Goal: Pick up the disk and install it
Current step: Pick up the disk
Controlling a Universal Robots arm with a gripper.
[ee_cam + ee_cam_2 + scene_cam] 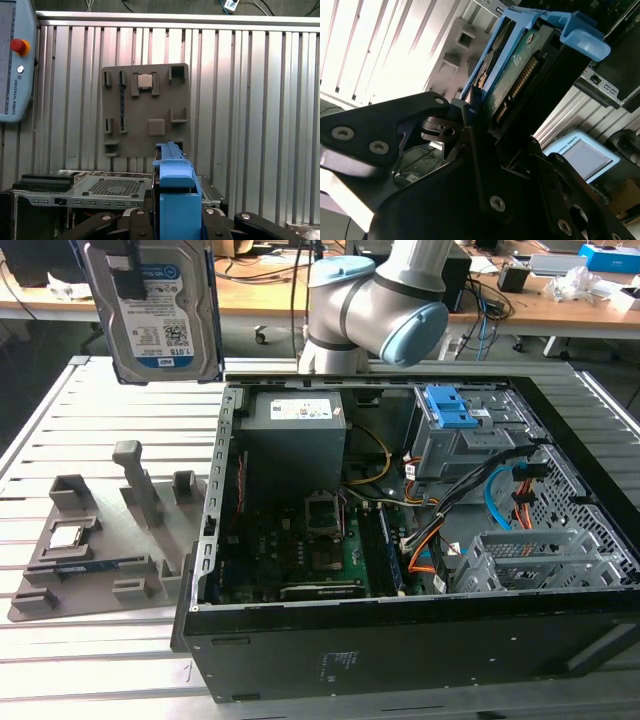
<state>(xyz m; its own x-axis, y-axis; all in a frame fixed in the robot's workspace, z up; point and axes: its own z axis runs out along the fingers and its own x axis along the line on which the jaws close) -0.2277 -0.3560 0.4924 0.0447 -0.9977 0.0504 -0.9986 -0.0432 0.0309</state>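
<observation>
One disk (150,310) in blue frame, held upright in the air, jaws closed on it, at 10 o'clock from one open computer case (400,652), one grey tray (105,540) with one silver chip (66,536) on the slatted counter (100,665)

Silver disk (150,315), white-and-blue label showing, blue frame (round its edges), upright in mid-air

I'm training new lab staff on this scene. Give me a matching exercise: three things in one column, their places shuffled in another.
1. silver rectangular metal disk in a blue plastic frame
2. small flat square silver chip
3. grey metal cage with bright blue plastic latch

A. inside the open black computer case
B. in the grey moulded tray
C. held aloft in the gripper

Pairs: 1-C, 2-B, 3-A
</observation>
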